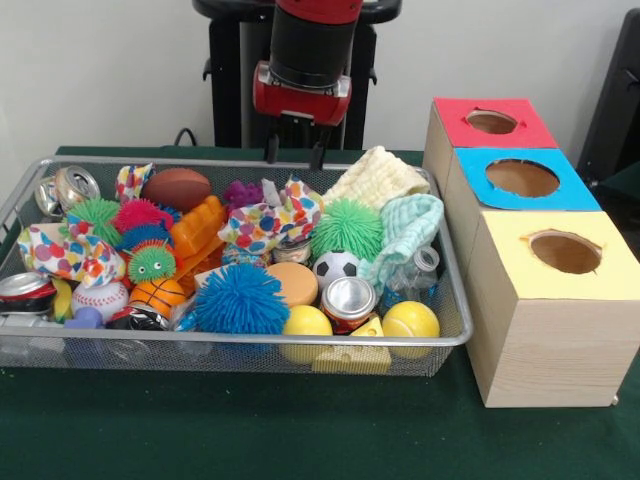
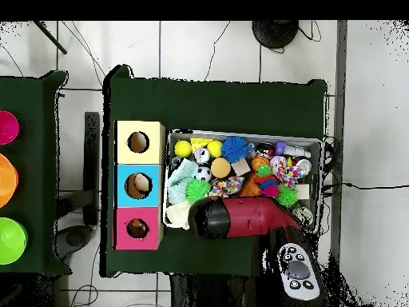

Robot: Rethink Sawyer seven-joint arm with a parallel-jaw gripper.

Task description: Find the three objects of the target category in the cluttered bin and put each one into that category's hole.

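The cluttered bin [image 1: 250, 345] is a wide wire mesh tray on the green table; it also shows in the overhead view [image 2: 240, 133]. It holds balls, spiky toys, crushed cans, cloths and a bottle. Among them are a brown football [image 1: 176, 187], a soccer ball [image 1: 336, 266], two yellow balls [image 1: 410, 320], a blue spiky ball [image 1: 240, 298] and a green spiky ball [image 1: 347, 228]. My gripper [image 1: 294, 153] hangs above the bin's far rim, open and empty. In the overhead view the arm's head [image 2: 209, 217] hides it.
Three wooden boxes with round holes stand in a row beside the bin: red top [image 1: 492, 122], blue top [image 1: 522, 178], yellow top [image 1: 565, 252]. In the overhead view a second table at the left carries pink [image 2: 6, 126], orange [image 2: 6, 180] and green [image 2: 9, 240] bowls.
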